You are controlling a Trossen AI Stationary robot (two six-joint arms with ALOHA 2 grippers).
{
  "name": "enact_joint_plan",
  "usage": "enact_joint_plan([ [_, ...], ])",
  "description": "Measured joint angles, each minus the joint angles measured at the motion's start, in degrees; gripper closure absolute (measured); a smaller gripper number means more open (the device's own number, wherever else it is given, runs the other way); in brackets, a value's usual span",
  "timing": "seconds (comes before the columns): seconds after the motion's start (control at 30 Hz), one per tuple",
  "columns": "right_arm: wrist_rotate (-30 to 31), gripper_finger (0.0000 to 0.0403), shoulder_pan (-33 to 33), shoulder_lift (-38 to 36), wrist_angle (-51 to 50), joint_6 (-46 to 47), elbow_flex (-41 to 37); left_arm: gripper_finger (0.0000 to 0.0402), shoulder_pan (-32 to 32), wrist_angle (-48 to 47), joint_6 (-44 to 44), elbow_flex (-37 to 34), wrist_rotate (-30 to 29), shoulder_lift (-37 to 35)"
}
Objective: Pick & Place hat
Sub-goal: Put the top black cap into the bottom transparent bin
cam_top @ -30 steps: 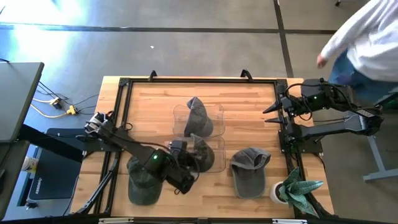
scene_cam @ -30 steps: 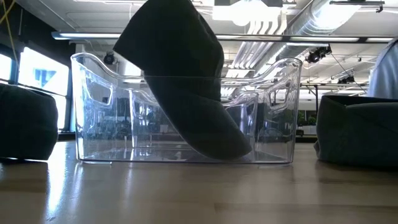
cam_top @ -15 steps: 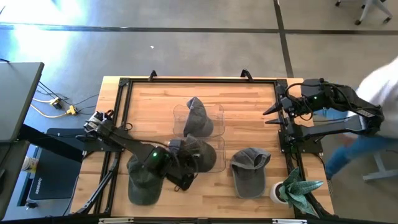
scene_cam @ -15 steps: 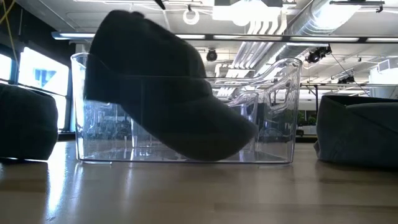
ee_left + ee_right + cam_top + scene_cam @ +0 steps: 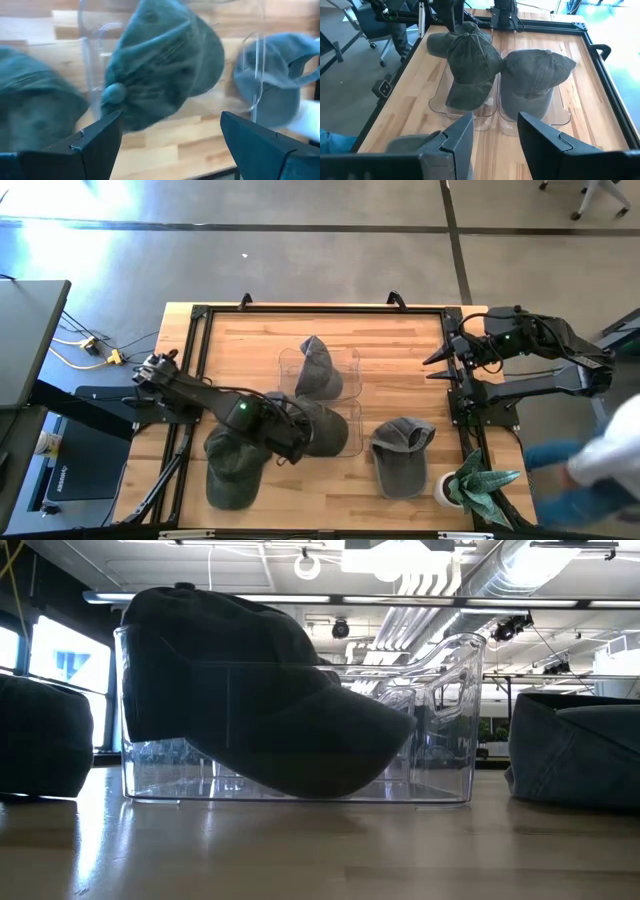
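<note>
Two clear bins (image 5: 320, 398) sat mid-table, and you had just let go of a hat (image 5: 318, 426) into the nearer one. It lay on its side in that bin (image 5: 300, 720), crown against one wall and brim dipping toward the floor of it. Your left gripper (image 5: 167, 131) stood with its fingers spread wide and nothing between them, just beside the bin on the side of the hat (image 5: 232, 468) that lay on the bare wood near the table's front edge. The farther bin (image 5: 532, 107) already held a hat (image 5: 532, 72) of its own.

By my reading, the placing step was at its release point. Your next move called for drawing the left arm up and clear without catching the bin wall, then going for one of the two hats outside the bins; the other (image 5: 402, 455) lay near the plant (image 5: 478, 482).

Your right gripper (image 5: 495, 131) waited at the table's far right edge, fingers parted and holding nothing.
</note>
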Motion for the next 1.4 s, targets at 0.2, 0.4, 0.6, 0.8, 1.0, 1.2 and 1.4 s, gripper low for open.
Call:
enact_joint_plan([
  [0.2, 0.0, 0.0253, 0.0, 0.06, 0.02, 0.56, 0.0, 0.0087, -0.34, -2.66, 7.88, -0.91, 1.83, 0.42],
  [0.4, -0.02, 0.0253, 0.02, 0.11, 0.11, 0.97, 0.02, 0.0087, -0.28, 1.72, 9.34, -7.18, 1.84, 0.67],
  [0.6, -0.04, 0.0253, 0.01, 0.11, 0.09, 1.23, 0.01, 0.0087, -0.35, 12.0, 13.77, -12.31, -1.07, 0.35],
  [0.8, -1.74, 0.0253, 0.0, 0.11, 0.09, 2.5, 0.0, 0.0087, -0.35, 21.5, 20.39, -13.42, -5.55, 0.38],
  [1.0, -2.01, 0.0253, 0.01, 0.11, 0.09, 3.08, 0.02, 0.0087, -0.81, 29.2, 25.9, -13.4, -13.72, -0.04],
  [1.2, -1.99, 0.0253, 0.01, 0.11, 0.09, 3.13, 0.01, 0.0087, -1.52, 29.16, 21.06, -14.45, -15.52, -0.56],
  [1.4, -1.95, 0.0253, 0.0, 0.11, 0.34, 3.07, 0.02, 0.0104, -1.42, 39.41, 16.73, -20.08, -17.92, -0.47],
])
